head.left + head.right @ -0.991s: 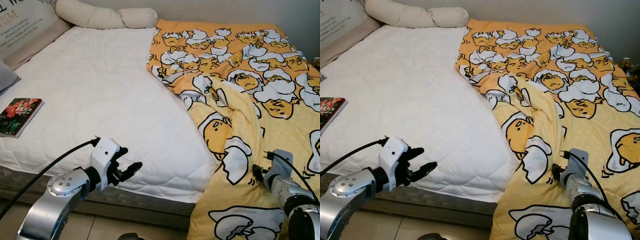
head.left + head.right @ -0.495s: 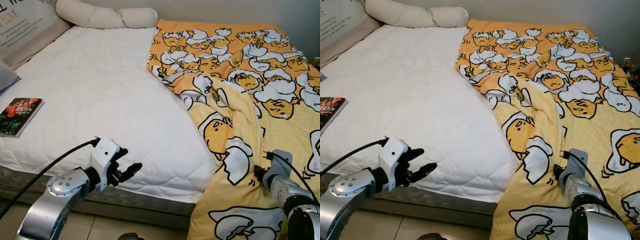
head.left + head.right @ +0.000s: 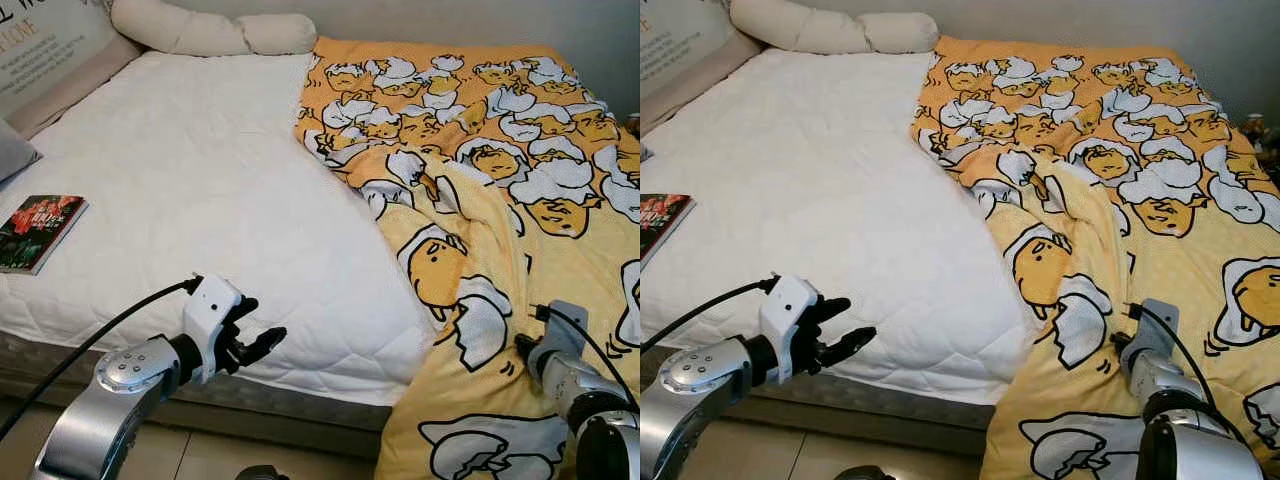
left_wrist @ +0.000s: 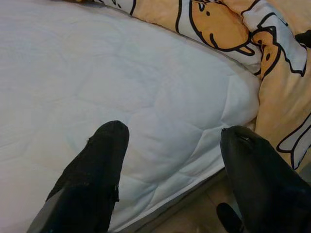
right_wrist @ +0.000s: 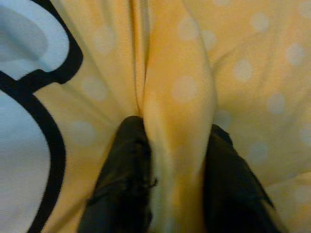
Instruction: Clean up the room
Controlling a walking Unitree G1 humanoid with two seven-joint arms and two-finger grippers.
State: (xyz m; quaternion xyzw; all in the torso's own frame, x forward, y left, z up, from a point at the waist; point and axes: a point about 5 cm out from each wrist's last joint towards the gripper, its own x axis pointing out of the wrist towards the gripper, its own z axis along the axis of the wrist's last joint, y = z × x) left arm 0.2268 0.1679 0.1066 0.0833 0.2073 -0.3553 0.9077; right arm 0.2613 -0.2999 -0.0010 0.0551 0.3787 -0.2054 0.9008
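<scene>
A yellow duvet [image 3: 480, 170] printed with cartoon egg figures covers the right half of the bed and hangs over its front edge. The white quilted mattress [image 3: 200, 170] lies bare on the left half. My right gripper [image 3: 522, 346] rests on the duvet near the front right and is shut on a raised fold of the fabric [image 5: 177, 97], one black finger on each side. My left gripper [image 3: 262, 318] hovers open just above the mattress's front edge [image 4: 194, 165], with nothing between its fingers.
A book [image 3: 38, 232] with a red and dark cover lies on the mattress at the left. Cream pillows [image 3: 210, 32] sit at the head of the bed beside a lettered headboard [image 3: 45, 45]. Tiled floor [image 3: 250, 455] shows below the bed frame.
My right gripper has shifted slightly right and toward me, dragging the pinched duvet fold with it. The left arm has stayed put.
</scene>
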